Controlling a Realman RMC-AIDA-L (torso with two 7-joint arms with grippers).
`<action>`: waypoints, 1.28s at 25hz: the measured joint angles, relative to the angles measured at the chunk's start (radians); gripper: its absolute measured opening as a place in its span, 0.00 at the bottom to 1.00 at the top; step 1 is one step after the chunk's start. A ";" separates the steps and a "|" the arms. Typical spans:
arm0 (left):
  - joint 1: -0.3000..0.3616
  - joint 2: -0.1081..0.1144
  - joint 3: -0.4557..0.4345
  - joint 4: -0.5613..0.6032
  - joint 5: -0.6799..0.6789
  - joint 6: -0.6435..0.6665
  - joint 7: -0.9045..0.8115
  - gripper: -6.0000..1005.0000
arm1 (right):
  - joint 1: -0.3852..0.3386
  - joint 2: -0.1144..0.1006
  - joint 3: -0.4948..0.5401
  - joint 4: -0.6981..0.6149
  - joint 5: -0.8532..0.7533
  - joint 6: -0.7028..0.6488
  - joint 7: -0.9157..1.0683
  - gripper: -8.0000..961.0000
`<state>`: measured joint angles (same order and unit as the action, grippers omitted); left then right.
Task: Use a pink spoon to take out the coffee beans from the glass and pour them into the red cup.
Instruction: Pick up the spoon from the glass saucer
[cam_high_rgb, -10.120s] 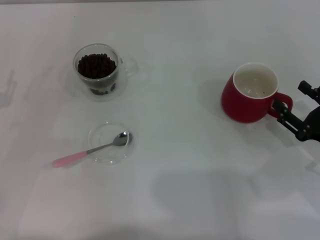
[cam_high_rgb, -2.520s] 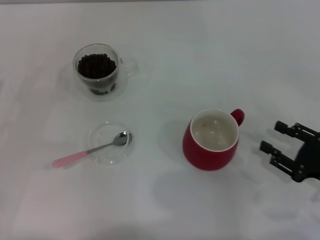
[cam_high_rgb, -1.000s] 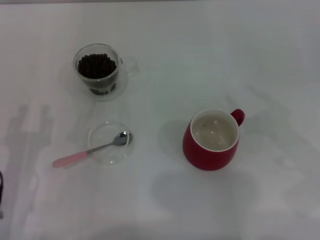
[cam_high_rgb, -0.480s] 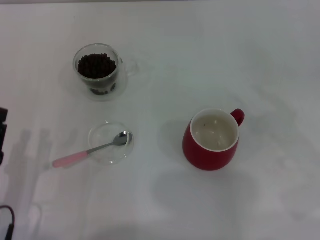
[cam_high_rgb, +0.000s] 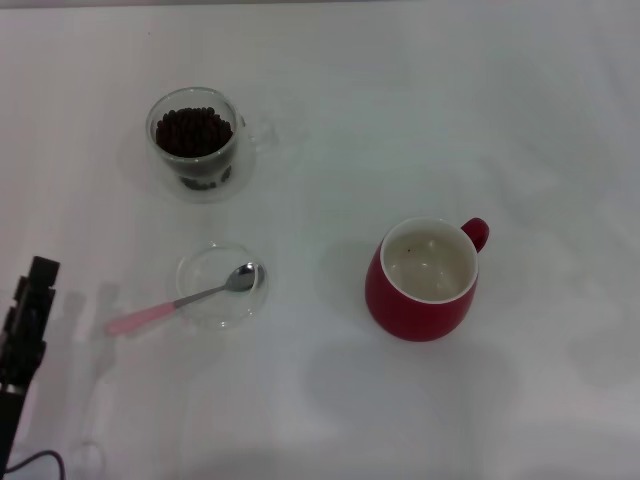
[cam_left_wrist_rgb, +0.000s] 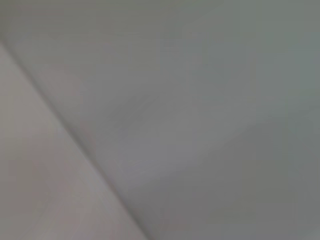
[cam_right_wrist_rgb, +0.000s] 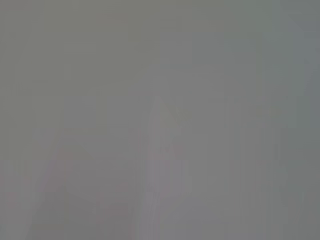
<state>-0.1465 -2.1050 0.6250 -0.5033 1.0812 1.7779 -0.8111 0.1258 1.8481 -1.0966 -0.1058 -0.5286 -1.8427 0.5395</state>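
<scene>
In the head view the glass (cam_high_rgb: 200, 140), a clear mug full of dark coffee beans (cam_high_rgb: 192, 130), stands at the back left. The pink spoon (cam_high_rgb: 185, 298) lies with its metal bowl in a shallow clear dish (cam_high_rgb: 222, 285) and its pink handle pointing toward the near left. The red cup (cam_high_rgb: 425, 280) stands right of centre, its white inside almost bare, its handle toward the far right. My left gripper (cam_high_rgb: 28, 320) is at the left edge, a little left of the spoon's handle. My right gripper is out of view.
The white table (cam_high_rgb: 330, 100) fills the head view. Both wrist views show only blank pale surface.
The right gripper moved the red cup from the far right to right of centre, let go and left the view. My left gripper has come in at the left edge, toward the spoon.
</scene>
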 joint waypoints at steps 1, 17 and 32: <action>0.000 -0.001 -0.001 -0.007 0.000 -0.009 -0.001 0.60 | -0.002 -0.005 0.007 -0.020 0.000 0.021 0.000 0.63; -0.023 -0.003 -0.014 -0.062 0.047 -0.178 -0.032 0.60 | 0.016 -0.017 0.008 -0.092 -0.013 0.128 -0.006 0.63; -0.048 -0.003 -0.014 -0.052 0.101 -0.238 -0.079 0.60 | 0.005 -0.012 0.006 -0.092 -0.013 0.131 -0.007 0.63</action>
<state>-0.1944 -2.1077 0.6108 -0.5556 1.1822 1.5397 -0.8899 0.1306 1.8359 -1.0905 -0.1979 -0.5416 -1.7116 0.5322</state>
